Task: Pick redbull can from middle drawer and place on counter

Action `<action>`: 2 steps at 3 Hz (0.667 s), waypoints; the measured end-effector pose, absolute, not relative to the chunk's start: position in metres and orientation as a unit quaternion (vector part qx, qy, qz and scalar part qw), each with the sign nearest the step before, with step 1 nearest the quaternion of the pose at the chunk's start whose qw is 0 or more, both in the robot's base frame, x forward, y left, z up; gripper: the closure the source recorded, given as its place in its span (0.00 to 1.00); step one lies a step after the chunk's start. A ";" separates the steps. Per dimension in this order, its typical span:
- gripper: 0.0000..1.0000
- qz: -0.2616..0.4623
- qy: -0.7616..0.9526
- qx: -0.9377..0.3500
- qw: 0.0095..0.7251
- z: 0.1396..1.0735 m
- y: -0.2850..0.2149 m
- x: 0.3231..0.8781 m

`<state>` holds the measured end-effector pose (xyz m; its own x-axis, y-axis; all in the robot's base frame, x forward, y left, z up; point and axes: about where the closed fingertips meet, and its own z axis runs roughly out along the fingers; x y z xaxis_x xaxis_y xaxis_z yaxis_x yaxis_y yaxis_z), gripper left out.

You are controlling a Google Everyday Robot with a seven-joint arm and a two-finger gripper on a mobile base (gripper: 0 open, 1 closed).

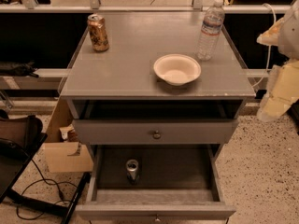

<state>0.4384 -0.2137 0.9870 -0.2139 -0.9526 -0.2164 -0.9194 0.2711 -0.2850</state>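
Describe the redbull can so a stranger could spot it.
Below the counter, with the gripper off its right side, the middle drawer is open. The redbull can stands upright on its dark floor, left of centre. It is slim and silver-topped, unlike the stouter gold-brown can above.

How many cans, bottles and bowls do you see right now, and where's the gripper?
Cans: 2 (gold-brown can on the counter, redbull can in the middle drawer)
Bottles: 1 (water bottle)
Bowls: 1 (white bowl)
Total: 4
The gripper is at the right edge of view, beside the counter.
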 end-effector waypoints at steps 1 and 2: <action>0.00 -0.047 0.778 -0.602 0.176 0.987 -0.214 0.438; 0.00 -0.011 0.776 -0.596 0.204 0.939 -0.205 0.435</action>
<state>0.4346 -0.2050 0.9389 -0.2057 -0.9301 -0.3043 -0.9211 0.2890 -0.2609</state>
